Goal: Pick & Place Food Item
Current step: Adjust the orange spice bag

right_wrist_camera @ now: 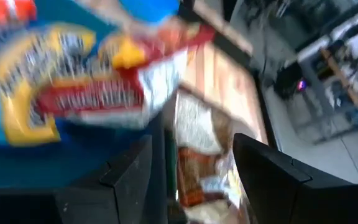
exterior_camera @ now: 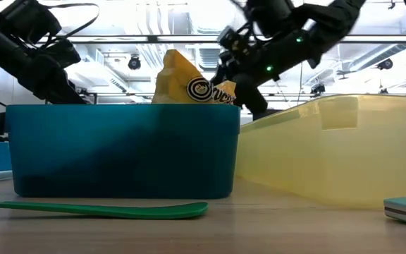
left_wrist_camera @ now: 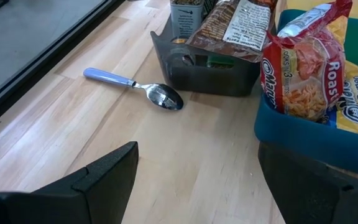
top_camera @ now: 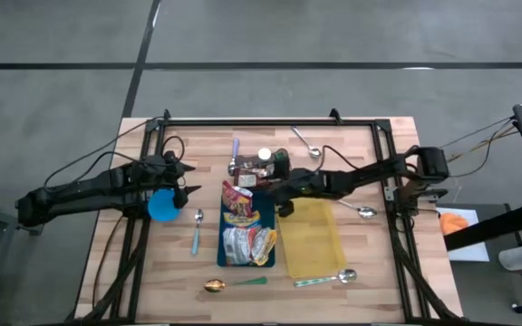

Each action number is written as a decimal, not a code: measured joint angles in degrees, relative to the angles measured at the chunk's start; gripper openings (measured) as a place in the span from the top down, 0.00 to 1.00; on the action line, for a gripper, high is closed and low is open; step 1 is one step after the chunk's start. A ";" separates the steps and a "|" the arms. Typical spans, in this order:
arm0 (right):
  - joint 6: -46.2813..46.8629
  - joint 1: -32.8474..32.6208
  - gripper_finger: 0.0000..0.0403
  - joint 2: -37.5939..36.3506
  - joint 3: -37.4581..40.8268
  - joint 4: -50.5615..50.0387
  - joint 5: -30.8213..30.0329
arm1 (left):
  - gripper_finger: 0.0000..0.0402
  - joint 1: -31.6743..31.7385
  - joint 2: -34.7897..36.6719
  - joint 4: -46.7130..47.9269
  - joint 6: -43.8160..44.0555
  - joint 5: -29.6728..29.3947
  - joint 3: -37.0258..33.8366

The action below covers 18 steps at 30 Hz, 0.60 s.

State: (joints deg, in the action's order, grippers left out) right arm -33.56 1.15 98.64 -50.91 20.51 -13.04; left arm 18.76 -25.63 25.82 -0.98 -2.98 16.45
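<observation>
A blue bin (top_camera: 263, 215) at the table's middle holds several food packets. Among them are a red and yellow noodle packet (left_wrist_camera: 303, 68) and a yellow one (exterior_camera: 189, 81) that sticks up above the bin's wall (exterior_camera: 118, 152). My right gripper (top_camera: 265, 191) hovers over the bin's far end, open, with the packets just ahead of its fingers (right_wrist_camera: 191, 180). My left gripper (top_camera: 191, 180) waits open at the left, above the bare table (left_wrist_camera: 197, 180). A yellow bin (top_camera: 311, 237) stands right of the blue one.
A dark container (left_wrist_camera: 210, 68) with packets and a tin stands beyond the blue bin, with a lavender-handled spoon (left_wrist_camera: 135, 87) beside it. A blue cup (top_camera: 163, 206) sits under my left arm. More spoons (top_camera: 197, 231) (top_camera: 234, 284) (top_camera: 324, 279) (top_camera: 365, 212) lie around the bins.
</observation>
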 joint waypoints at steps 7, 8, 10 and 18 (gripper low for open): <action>-0.02 -0.02 0.45 3.51 -10.18 -16.49 -4.93 | 0.16 0.00 0.00 0.22 0.00 0.00 0.00; -0.02 0.08 0.45 3.87 -11.22 -18.16 -5.72 | 0.16 -0.02 -0.02 0.22 0.00 0.00 0.00; -0.01 0.37 0.45 4.96 -13.12 -20.86 -6.47 | 0.16 -0.01 -0.02 0.22 0.00 0.00 0.01; 0.13 2.39 0.44 8.27 -16.78 -23.24 -6.64 | 0.16 -0.02 -0.02 0.36 -0.02 0.00 0.02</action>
State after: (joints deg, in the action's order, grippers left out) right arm -33.43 3.54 106.91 -67.69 -2.73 -19.67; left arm 18.74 -25.65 26.18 -0.99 -2.98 16.47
